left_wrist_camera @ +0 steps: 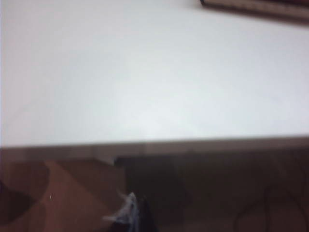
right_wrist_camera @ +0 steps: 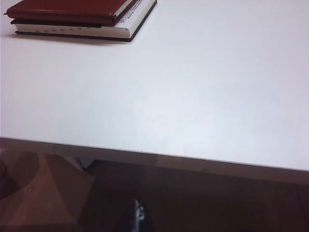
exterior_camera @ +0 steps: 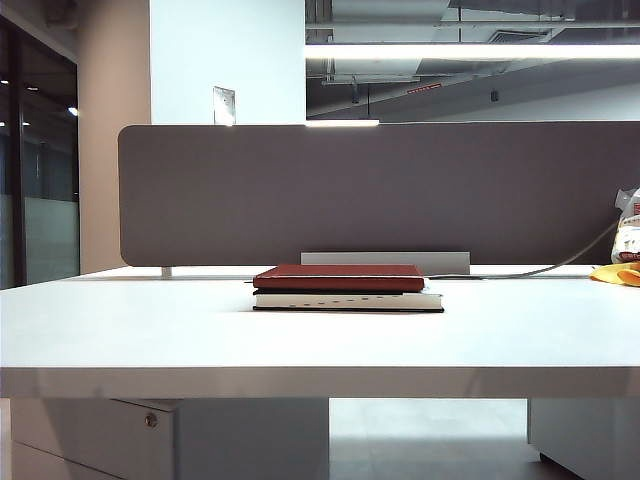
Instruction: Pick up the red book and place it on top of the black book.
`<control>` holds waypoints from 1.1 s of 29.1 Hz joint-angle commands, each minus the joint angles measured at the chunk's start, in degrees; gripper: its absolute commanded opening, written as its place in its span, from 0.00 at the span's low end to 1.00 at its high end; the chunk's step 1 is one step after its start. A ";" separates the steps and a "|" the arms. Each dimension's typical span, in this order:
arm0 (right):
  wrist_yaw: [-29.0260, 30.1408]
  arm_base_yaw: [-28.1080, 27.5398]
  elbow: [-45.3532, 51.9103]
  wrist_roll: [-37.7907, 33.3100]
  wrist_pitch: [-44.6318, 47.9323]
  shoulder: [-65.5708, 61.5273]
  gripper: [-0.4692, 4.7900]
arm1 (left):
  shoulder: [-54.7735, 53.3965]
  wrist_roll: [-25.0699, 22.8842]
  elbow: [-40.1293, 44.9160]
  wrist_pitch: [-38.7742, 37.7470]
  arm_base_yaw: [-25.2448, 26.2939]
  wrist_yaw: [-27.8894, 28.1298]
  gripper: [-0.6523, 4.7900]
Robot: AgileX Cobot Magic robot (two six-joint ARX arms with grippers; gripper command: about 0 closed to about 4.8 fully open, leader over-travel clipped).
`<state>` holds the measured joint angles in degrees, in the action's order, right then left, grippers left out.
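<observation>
The red book [exterior_camera: 339,277] lies flat on the black book [exterior_camera: 347,299], mid-table [exterior_camera: 120,330]. My left gripper [left_wrist_camera: 133,212] is clenched, blurry, below the near edge. My right gripper [right_wrist_camera: 138,215] shows only a dark tip; I can't tell its jaws.

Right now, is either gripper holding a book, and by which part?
Neither. The red book lies on the black book, untouched. The left gripper and right gripper are shut, off the table's near edge, holding nothing.
</observation>
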<state>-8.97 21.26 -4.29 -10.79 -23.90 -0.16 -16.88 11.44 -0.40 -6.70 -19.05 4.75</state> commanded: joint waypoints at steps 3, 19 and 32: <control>0.09 -0.63 0.00 0.31 0.15 0.00 0.09 | 6.56 -0.13 0.00 0.44 2.78 0.00 0.11; 0.07 -15.67 -0.02 0.31 0.15 0.00 0.09 | 16.04 -0.15 0.00 -0.20 12.37 0.00 0.11; 0.07 -19.63 0.00 0.31 0.17 0.00 0.09 | 16.72 -0.28 0.00 -0.11 18.14 0.00 0.11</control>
<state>-8.93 1.61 -4.29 -10.63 -23.90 -0.16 -0.14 11.42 -0.40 -7.29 -1.15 4.73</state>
